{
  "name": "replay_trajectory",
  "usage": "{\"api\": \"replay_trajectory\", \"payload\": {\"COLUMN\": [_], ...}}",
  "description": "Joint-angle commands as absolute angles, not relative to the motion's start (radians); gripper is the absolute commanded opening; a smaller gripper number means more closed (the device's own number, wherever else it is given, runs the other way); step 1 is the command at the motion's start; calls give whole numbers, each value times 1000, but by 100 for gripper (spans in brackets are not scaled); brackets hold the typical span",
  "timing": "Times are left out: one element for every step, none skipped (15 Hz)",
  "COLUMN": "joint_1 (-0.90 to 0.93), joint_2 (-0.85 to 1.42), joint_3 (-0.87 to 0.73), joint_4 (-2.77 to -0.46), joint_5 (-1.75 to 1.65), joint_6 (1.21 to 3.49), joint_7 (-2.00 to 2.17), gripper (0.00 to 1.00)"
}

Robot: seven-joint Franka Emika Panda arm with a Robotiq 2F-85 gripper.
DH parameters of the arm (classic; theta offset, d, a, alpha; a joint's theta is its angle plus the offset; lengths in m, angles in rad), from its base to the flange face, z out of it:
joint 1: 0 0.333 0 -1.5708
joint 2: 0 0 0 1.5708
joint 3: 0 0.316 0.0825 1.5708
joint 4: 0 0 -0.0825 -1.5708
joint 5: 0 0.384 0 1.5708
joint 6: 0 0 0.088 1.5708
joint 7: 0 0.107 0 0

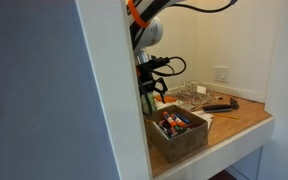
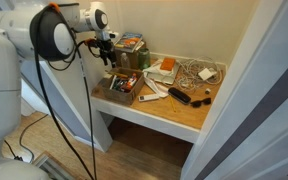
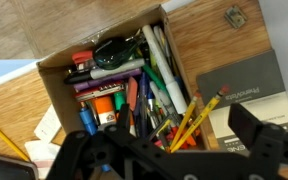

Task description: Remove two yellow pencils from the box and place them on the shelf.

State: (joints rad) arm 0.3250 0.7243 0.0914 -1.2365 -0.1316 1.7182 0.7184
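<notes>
**Olive box, bright contents, pale wood**

The box point(image 3: 52, 88) is plain olive-brown cardboard. Inside it, the yellow pencils point(image 3: 192, 118) sit among an orange marker point(image 3: 106, 103), a green marker point(image 3: 172, 92), white pens point(image 3: 154, 45) and a red cap point(image 3: 81, 58). The shelf point(image 3: 209, 30) is light brown with a fine wood grain, edged in white. A booklet point(image 3: 239, 85) on it is dark grey. The end effector point(image 3: 166, 122) is black. The arm point(image 2: 24, 30) is white, with an orange band showing in an exterior view.
</notes>
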Motion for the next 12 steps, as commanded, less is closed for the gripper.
{"api": "replay_trajectory", "payload": {"joint_1": [347, 348, 349, 349, 350, 350, 350, 349, 350, 350, 351, 351], "joint_2": [834, 853, 870, 891, 908, 925, 941, 958, 974, 987, 1000, 1014], "joint_3": [71, 70, 69, 69, 68, 68, 68, 69, 67, 68, 66, 66], "joint_4": [-1076, -1053, -1030, -1005, -983, -961, -940, -918, -897, -879, -860, -842], "joint_5": [-88, -84, -79, -75, -71, -66, -63, -59, -57, -54, -53, -51], "joint_6": [1617, 1599, 1579, 1559, 1546, 1527, 1516, 1506, 1499, 1490, 1481, 1469], "joint_7": [734, 733, 732, 727, 725, 724, 723, 720, 720, 717, 717, 714], "gripper": [100, 100, 100, 100, 100, 100, 100, 100, 100, 100, 100, 100]}}
